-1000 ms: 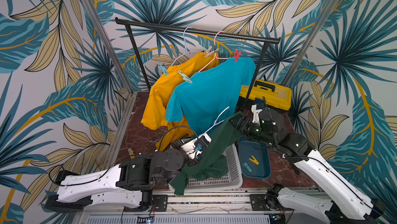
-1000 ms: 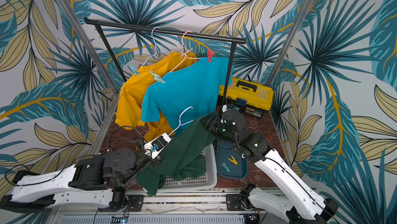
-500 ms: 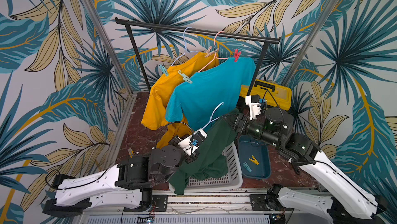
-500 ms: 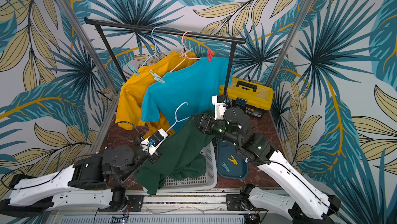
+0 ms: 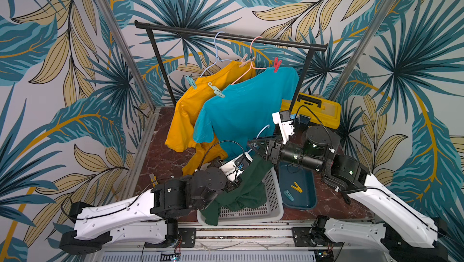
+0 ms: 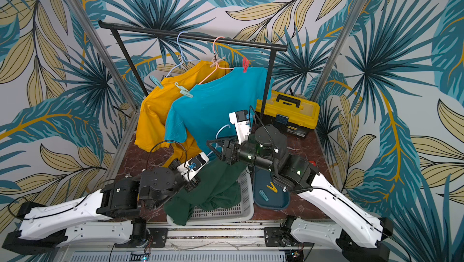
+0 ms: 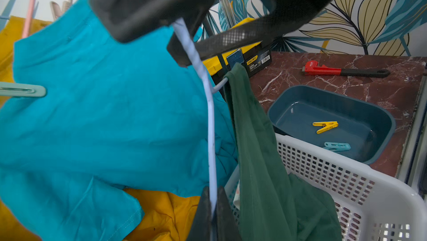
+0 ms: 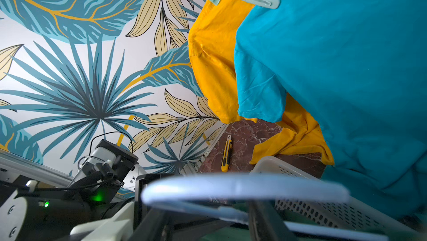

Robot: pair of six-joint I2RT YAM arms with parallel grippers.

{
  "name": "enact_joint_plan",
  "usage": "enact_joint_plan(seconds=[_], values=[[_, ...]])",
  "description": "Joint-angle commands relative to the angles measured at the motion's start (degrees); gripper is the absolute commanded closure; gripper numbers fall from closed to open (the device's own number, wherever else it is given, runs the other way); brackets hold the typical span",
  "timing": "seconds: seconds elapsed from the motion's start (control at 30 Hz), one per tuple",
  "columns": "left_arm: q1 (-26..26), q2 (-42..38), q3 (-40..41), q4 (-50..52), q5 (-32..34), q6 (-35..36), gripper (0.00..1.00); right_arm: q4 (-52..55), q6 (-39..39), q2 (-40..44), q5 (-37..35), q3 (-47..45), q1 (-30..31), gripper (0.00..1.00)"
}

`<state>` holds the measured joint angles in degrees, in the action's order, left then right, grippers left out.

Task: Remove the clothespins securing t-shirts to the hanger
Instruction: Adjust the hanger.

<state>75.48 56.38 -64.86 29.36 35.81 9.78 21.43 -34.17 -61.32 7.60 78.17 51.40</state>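
Top views: a black rail (image 5: 226, 36) runs across the back. The golden yellow t-shirt (image 5: 185, 112) and the turquoise t-shirt (image 5: 246, 112) hang from it, yellow at 9 o'clock of turquoise. The hanging teal clothespin (image 5: 190, 82) and tan clothespin (image 5: 247, 61) sit on the yellow shoulders. The mint clothespin (image 5: 216, 90) and red clothespin (image 5: 276, 65) sit on the turquoise shoulders. At 6 o'clock of the turquoise shirt, the dark green t-shirt (image 5: 241, 188) spills from a light-blue hanger (image 5: 262, 131) into a white basket (image 5: 272, 185). A blue tray (image 5: 307, 193) at 3 o'clock of the basket holds the yellow clothespin (image 5: 296, 187) and the loose teal clothespin (image 5: 288, 195), apart from each other. The right gripper (image 5: 252, 145) reaches the hanger from 3 o'clock. Left wrist view: the left gripper (image 7: 211, 216) is clamped tight on the hanger wire. Green cloth drapes off the hanger arm just beside it, and the right gripper's black fingers cross the same wire farther along. A red wrench (image 7: 323, 69) lies on the marbled surface (image 7: 288, 78) beyond the tray. Right wrist view: the hanger hook (badly blurred) lies between the right gripper's fingers, which stand partway apart. I cannot tell whether they press on it.
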Motion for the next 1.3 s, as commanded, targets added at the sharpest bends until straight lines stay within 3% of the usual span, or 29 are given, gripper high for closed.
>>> enact_joint_plan(seconds=[0.0, 0.1, 0.2, 0.3, 0.37, 0.43, 0.5, 0.6, 0.93, 1.27], values=[[-0.7, 0.0, -1.6, -2.6, -3.2, -1.8, 1.0, -2.4, 5.3, 0.3, -0.6, 0.0, 1.9, 0.51], [-1.2, 0.0, -1.9, -2.9, -4.5, -2.2, 1.0, -2.0, 6.1, 0.8, -3.3, -1.2, 2.2, 0.57], [-1.3, 0.2, -2.0, -2.9, -5.5, -2.2, 1.0, -2.5, 6.2, 1.4, -5.1, -2.3, 2.1, 0.82], [-1.3, 0.3, -1.9, -2.9, -6.3, -2.3, 0.99, -3.0, 6.7, 1.8, -6.4, -2.8, 2.1, 0.99], [-1.3, 0.2, -2.4, -2.7, -5.2, -3.4, 0.7, -3.4, 6.2, 2.7, -10.0, -3.3, 2.2, 1.0], [-1.3, -0.2, -3.2, -1.2, -5.0, -4.4, 0.62, -4.5, 6.6, 4.0, -12.7, -4.2, 2.2, 1.0], [-1.3, -1.4, -3.5, 0.5, -3.1, -5.4, 0.34, -5.2, 7.2, 5.1, -14.3, -4.6, 2.1, 1.0], [-1.3, -4.6, -3.1, 3.1, 1.3, -6.9, 0.02, -5.1, 8.5, 6.2, -16.3, -4.8, 2.2, 1.0], [-1.8, -17.2, -2.2, 9.9, 7.9, -10.5, 0.0, -6.8, 9.4, 9.1, -21.1, -8.8, 2.2, 1.0], [-1.9, -20.1, 0.1, 18.5, 2.3, -21.9, 0.0, -10.8, 6.8, 11.5, -26.9, -13.3, 2.1, 1.0]])
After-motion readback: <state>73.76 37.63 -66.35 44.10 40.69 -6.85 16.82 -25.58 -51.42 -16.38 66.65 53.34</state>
